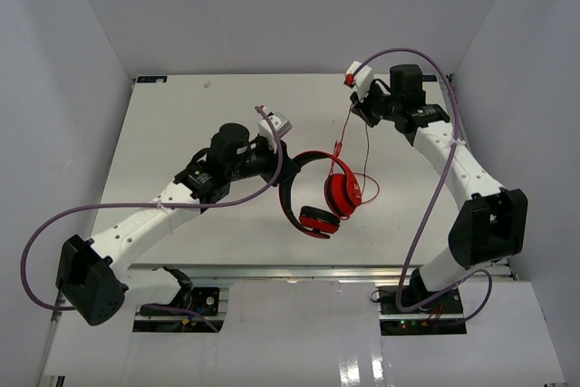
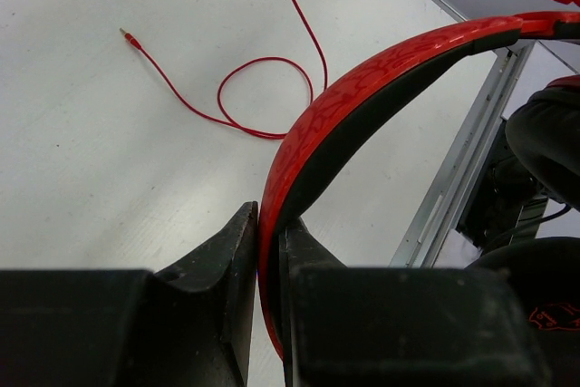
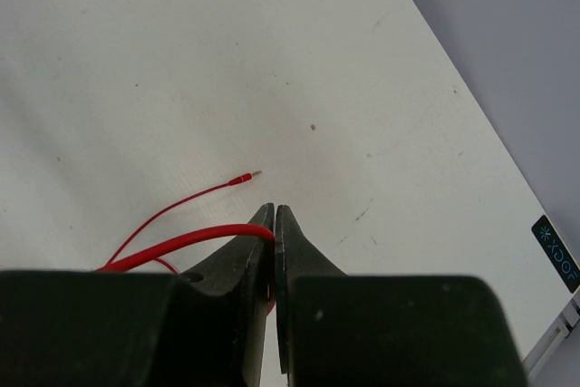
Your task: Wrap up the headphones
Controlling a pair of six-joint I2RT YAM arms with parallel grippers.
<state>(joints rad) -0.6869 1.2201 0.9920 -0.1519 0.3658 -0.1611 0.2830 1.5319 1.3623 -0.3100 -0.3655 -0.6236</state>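
Note:
The red headphones (image 1: 341, 193) are at the table's middle, ear cups low and the black-lined headband (image 1: 308, 157) arching up to the left. My left gripper (image 1: 283, 172) is shut on the headband, which shows pinched between the jaws in the left wrist view (image 2: 362, 97). My right gripper (image 1: 360, 111) is raised at the back right and shut on the thin red cord (image 1: 367, 147). The cord hangs from it to the ear cup. In the right wrist view the cord (image 3: 199, 240) enters the closed jaws, and the plug (image 3: 243, 178) lies loose on the table.
White walls enclose the table on three sides. A metal rail (image 2: 462, 160) runs along the near table edge. Thick purple robot cables (image 1: 426, 215) loop beside each arm. A slack cord loop (image 2: 263, 97) lies on the table surface (image 2: 109, 151).

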